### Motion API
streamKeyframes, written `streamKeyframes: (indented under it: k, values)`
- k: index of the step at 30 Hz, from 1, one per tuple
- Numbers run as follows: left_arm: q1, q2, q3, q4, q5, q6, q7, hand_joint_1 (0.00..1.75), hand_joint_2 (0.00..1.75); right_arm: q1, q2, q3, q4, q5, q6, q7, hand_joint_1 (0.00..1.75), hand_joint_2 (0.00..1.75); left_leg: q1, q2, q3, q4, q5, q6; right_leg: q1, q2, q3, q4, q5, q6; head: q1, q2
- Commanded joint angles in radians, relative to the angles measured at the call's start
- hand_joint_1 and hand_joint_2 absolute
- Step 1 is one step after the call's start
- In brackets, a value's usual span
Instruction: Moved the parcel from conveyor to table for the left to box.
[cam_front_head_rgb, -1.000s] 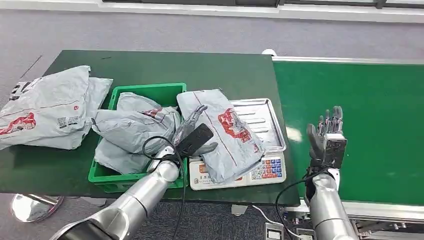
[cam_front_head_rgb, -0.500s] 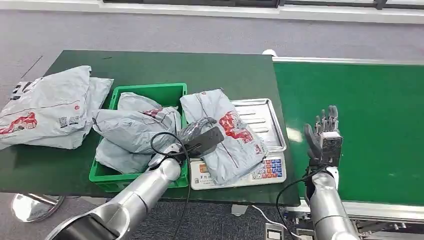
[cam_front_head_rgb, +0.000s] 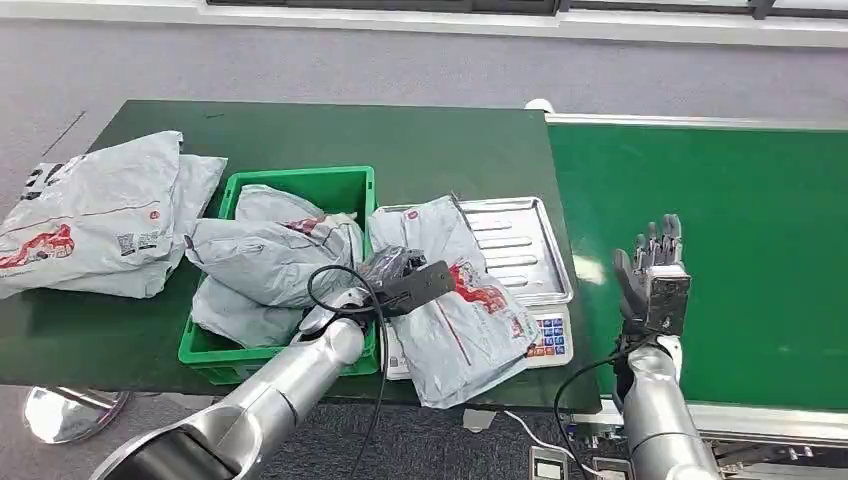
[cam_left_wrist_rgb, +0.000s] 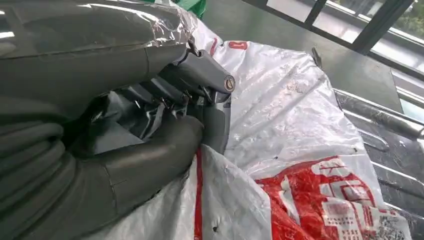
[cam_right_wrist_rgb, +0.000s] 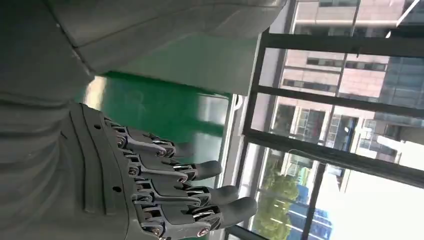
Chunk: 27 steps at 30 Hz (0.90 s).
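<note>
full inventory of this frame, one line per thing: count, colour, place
parcel: 1, grey with red print, gripped by the left hand, lying across the scale and hanging past the table's near edge
scale: 1, steel pan with a keypad in front, on the table's right end
crate: 1, green, on the table left of the scale
parcels in crate: grey, count unclear
parcels on table: grey, piled at the table's left end, count unclear
table: 1, dark green
conveyor: 1, green belt, right of the table
left hand: grips the parcel
right hand: holds nothing, fingers apart, above the conveyor
</note>
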Motion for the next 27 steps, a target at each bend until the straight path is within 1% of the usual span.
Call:
streamKeyframes:
  k: [1, 3, 5, 16, 17, 18, 19, 20, 21, 22, 23, 24, 26, 27]
  values:
    - [-0.009, 0.011, -0.079, 0.068, -0.05, 0.013, 0.034, 1.75, 1.75, -0.027, 0.017, -0.076, 0.04, 0.004, 0.002, 0.001, 0.0, 1.75, 0.001, 0.001, 0.002, -0.002, 0.0, -0.001, 0.001, 0.002, 0.002, -0.002, 0.001, -0.001, 0.0, 0.0]
    - [-0.007, 0.007, -0.072, 0.065, -0.061, 0.018, 0.038, 1.75, 1.75, -0.03, 0.019, -0.087, 0.04, 0.011, 0.007, 0.001, 0.0, 1.75, 0.001, 0.001, 0.002, -0.002, 0.0, -0.001, 0.001, 0.002, 0.002, -0.003, 0.001, -0.001, 0.0, 0.0]
    - [0.001, 0.004, -0.028, 0.048, -0.035, 0.041, -0.012, 1.75, 1.75, -0.027, 0.022, -0.098, 0.032, 0.015, 0.01, 0.001, 0.0, 1.75, 0.001, 0.001, 0.002, -0.001, 0.0, -0.001, 0.001, 0.002, 0.001, -0.002, 0.0, -0.001, 0.0, 0.0]
    - [0.001, 0.004, -0.028, 0.048, -0.035, 0.041, -0.012, 1.75, 1.75, -0.027, 0.022, -0.098, 0.032, 0.015, 0.01, 0.001, 0.0, 1.75, 0.001, 0.001, 0.001, -0.001, 0.0, -0.001, 0.001, 0.001, 0.001, -0.002, 0.0, -0.001, 0.0, 0.0]
    - [0.006, 0.006, -0.007, 0.038, -0.016, 0.049, -0.038, 1.75, 1.75, -0.024, 0.023, -0.1, 0.029, 0.015, 0.01, 0.001, 0.0, 1.75, 0.0, 0.0, 0.001, -0.001, 0.0, -0.001, 0.0, 0.001, 0.001, -0.001, 0.0, -0.001, 0.0, 0.0]
    - [0.013, 0.004, 0.032, 0.024, 0.016, 0.082, -0.101, 1.75, 1.75, -0.021, 0.025, -0.103, 0.023, 0.017, 0.01, 0.001, 0.0, 1.75, 0.001, 0.001, 0.002, -0.002, 0.0, -0.001, 0.001, 0.002, 0.002, -0.002, 0.001, -0.001, 0.0, 0.0]
    - [0.026, 0.001, 0.105, -0.005, 0.081, 0.132, -0.234, 1.75, 1.75, -0.015, 0.028, -0.108, 0.012, 0.017, 0.011, 0.001, 0.0, 1.75, 0.001, 0.001, 0.001, -0.001, 0.0, -0.001, 0.001, 0.002, 0.001, -0.002, 0.0, -0.001, 0.0, 0.0]
    - [0.038, 0.0, 0.164, -0.035, 0.141, 0.153, -0.334, 1.75, 1.75, -0.012, 0.03, -0.11, 0.006, 0.018, 0.011, 0.001, 0.0, 1.75, 0.0, 0.001, 0.002, -0.002, 0.0, -0.001, 0.001, 0.002, 0.002, -0.002, 0.001, -0.001, 0.0, 0.0]
    - [0.049, -0.001, 0.218, -0.071, 0.195, 0.177, -0.42, 1.75, 1.75, -0.011, 0.031, -0.111, 0.003, 0.02, 0.009, 0.001, 0.0, 1.75, 0.001, 0.0, 0.001, -0.001, 0.0, -0.001, 0.001, 0.001, 0.001, -0.001, 0.0, -0.001, 0.0, 0.0]
    - [0.093, 0.008, 0.241, -0.197, 0.26, 0.209, -0.452, 1.75, 1.75, -0.008, 0.034, -0.112, 0.0, 0.02, 0.006, 0.001, 0.0, 1.75, 0.001, 0.002, 0.002, -0.002, 0.0, -0.001, 0.001, 0.002, 0.001, -0.002, 0.001, -0.002, 0.0, 0.0]
    - [0.123, 0.02, 0.228, -0.287, 0.305, 0.218, -0.452, 1.75, 1.75, -0.008, 0.035, -0.112, -0.002, 0.019, 0.005, 0.001, 0.0, 1.75, 0.001, 0.001, 0.0, 0.0, -0.001, -0.001, 0.001, 0.001, -0.001, -0.001, 0.0, -0.001, 0.0, 0.0]
    - [0.169, 0.047, 0.195, -0.436, 0.381, 0.244, -0.452, 1.75, 1.75, -0.007, 0.035, -0.108, -0.004, 0.017, 0.002, 0.001, 0.0, 1.75, 0.001, 0.001, 0.0, -0.001, -0.001, -0.001, 0.001, 0.002, 0.0, -0.001, 0.0, -0.002, 0.0, 0.0]
    - [0.23, 0.089, 0.155, -0.669, 0.468, 0.307, -0.452, 1.75, 1.75, -0.01, 0.032, -0.1, -0.004, 0.01, -0.002, 0.001, 0.0, 1.75, 0.001, 0.003, 0.0, -0.001, -0.001, -0.001, 0.001, 0.004, -0.001, -0.001, 0.0, -0.002, 0.0, 0.0]
    - [0.246, 0.097, 0.157, -0.736, 0.482, 0.331, -0.452, 1.75, 1.75, -0.011, 0.032, -0.099, -0.003, 0.007, -0.003, 0.001, 0.0, 1.75, 0.0, 0.003, -0.001, 0.0, -0.001, -0.001, 0.001, 0.004, -0.003, 0.0, 0.0, -0.001, 0.0, 0.0]
